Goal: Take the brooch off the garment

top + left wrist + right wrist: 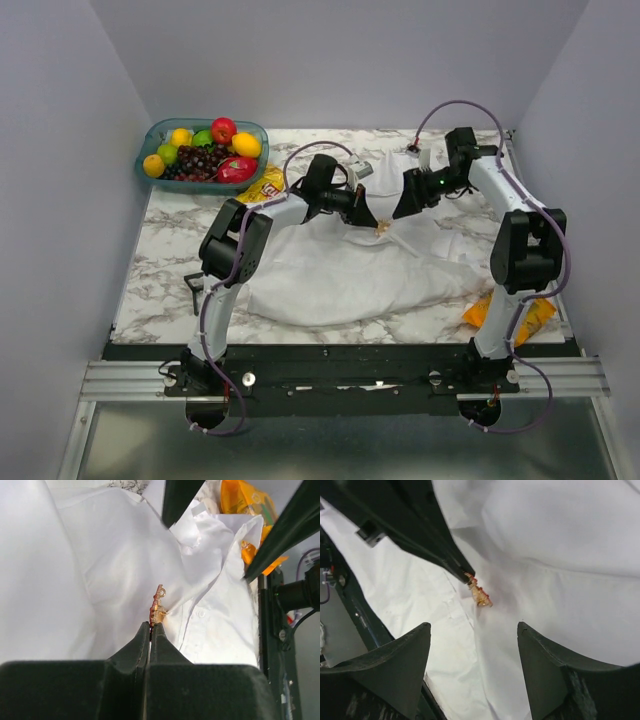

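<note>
The left gripper [150,629] has its jaws shut tight on one end of the tiny gold brooch [158,606], and the brooch rests right against a fold near the middle of the white shirt [320,285]. The right gripper [472,627] hangs over the shirt just beside the brooch, with its jaws wide apart and nothing in them. The shirt lies spread on a table [160,270], with a fruit basket [152,132] past its far left corner and an orange bag [505,315] by its near right edge.

Glossy gold-toned metal brooch [158,608] at the matt black plastic fingers [142,642] of the left gripper [150,626]; garment [75,580] behind them, soft matt white cloth.
</note>
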